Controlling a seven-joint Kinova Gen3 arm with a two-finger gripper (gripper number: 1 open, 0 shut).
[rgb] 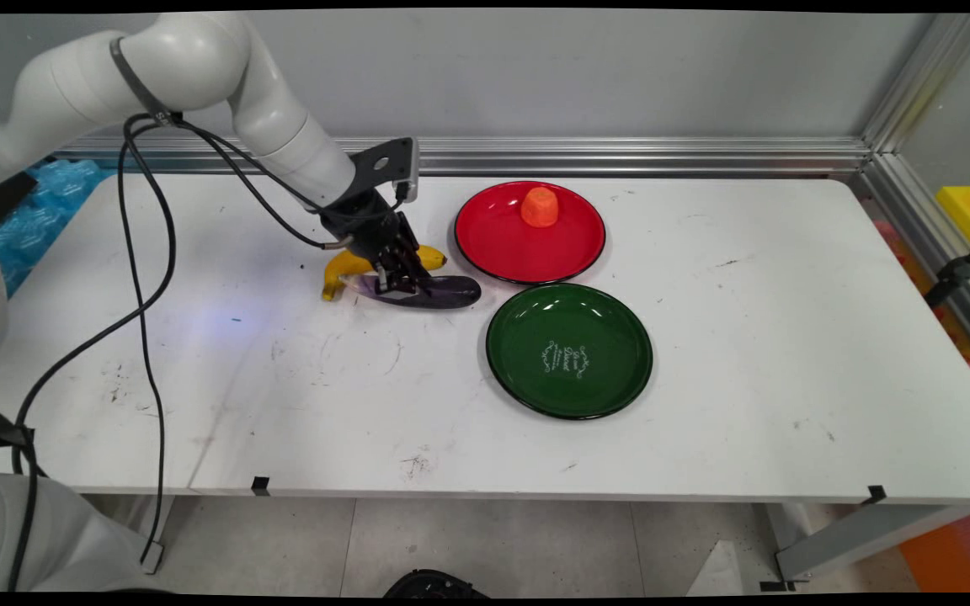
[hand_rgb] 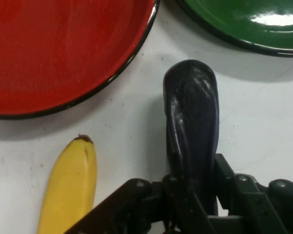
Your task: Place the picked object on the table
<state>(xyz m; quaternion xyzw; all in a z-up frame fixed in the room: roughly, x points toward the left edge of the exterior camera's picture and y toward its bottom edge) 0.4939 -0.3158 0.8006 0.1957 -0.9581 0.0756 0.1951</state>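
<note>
A dark purple eggplant (rgb: pixel 445 292) lies on the white table (rgb: pixel 704 404), left of the two plates. My gripper (rgb: pixel 397 280) is down on its left end, shut on it. In the hand view the eggplant (hand_rgb: pixel 193 117) runs up from between the fingers of the gripper (hand_rgb: pixel 194 192), which press both its sides. A yellow banana (rgb: pixel 336 271) lies just behind the eggplant, partly hidden by the hand. In the hand view the banana (hand_rgb: pixel 71 180) lies to the left of the eggplant and does not touch it.
A red plate (rgb: pixel 493 244) with an orange carrot piece (rgb: pixel 540 207) on it stands right of the eggplant's tip. A green plate (rgb: pixel 611 379) stands in front of it. The hand view shows the red plate (hand_rgb: pixel 53 53) and the green plate (hand_rgb: pixel 244 24) close ahead.
</note>
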